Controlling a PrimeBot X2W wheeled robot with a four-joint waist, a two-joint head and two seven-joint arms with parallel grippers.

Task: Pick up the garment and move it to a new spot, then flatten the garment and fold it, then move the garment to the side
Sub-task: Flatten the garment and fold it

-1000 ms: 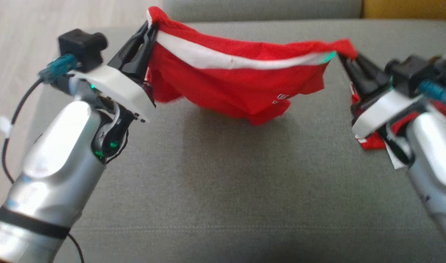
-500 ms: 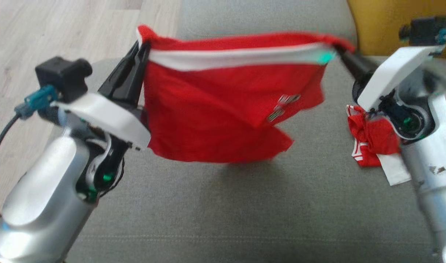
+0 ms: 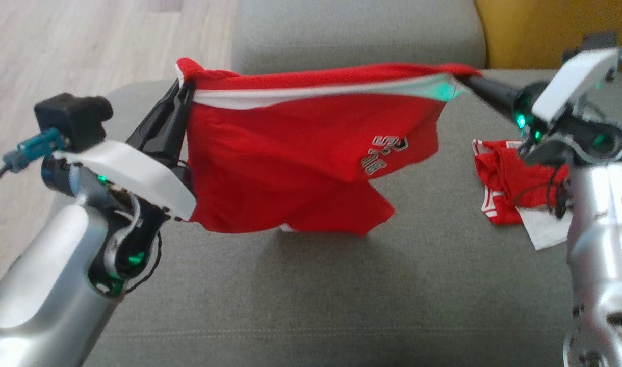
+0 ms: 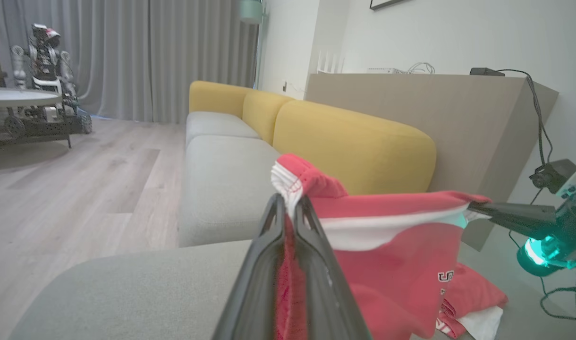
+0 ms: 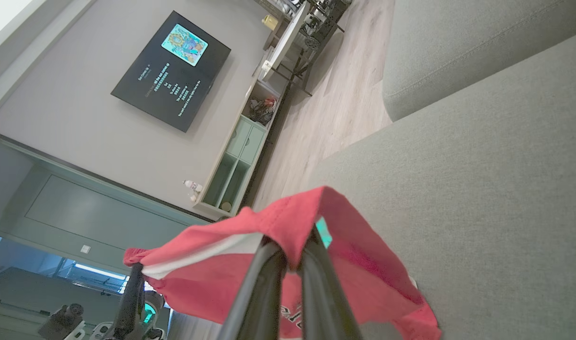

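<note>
A broad grey sofa cushion point(image 3: 311, 295) takes up most of the head view, with pale wooden floor point(image 3: 86, 46) beyond its left edge and a yellow backrest point(image 3: 535, 30) at the upper right. Above the cushion's far half hangs the garment point(image 3: 290, 158), a pair of red shorts, stretched sideways between the two arms so that its top edge runs almost level and the rest drapes down in loose folds. Whether the lower hem touches the cushion cannot be told. A second red garment point(image 3: 504, 178) with white trim lies crumpled on the cushion to the right, partly behind the right arm and apart from the hanging one. The left gripper point(image 3: 181, 89) is pinched tight on the garment's left top corner; the left wrist view shows its two dark fingers pressed together with red cloth between them and a small tuft bunched above the tips. The right gripper point(image 3: 466, 81) is likewise clamped on the right top corner, the cloth folded over its fingertips in the right wrist view. A white waistband point(image 3: 290, 94) lines the stretched edge, and white lettering point(image 3: 385, 153) sits on the right leg.
</note>
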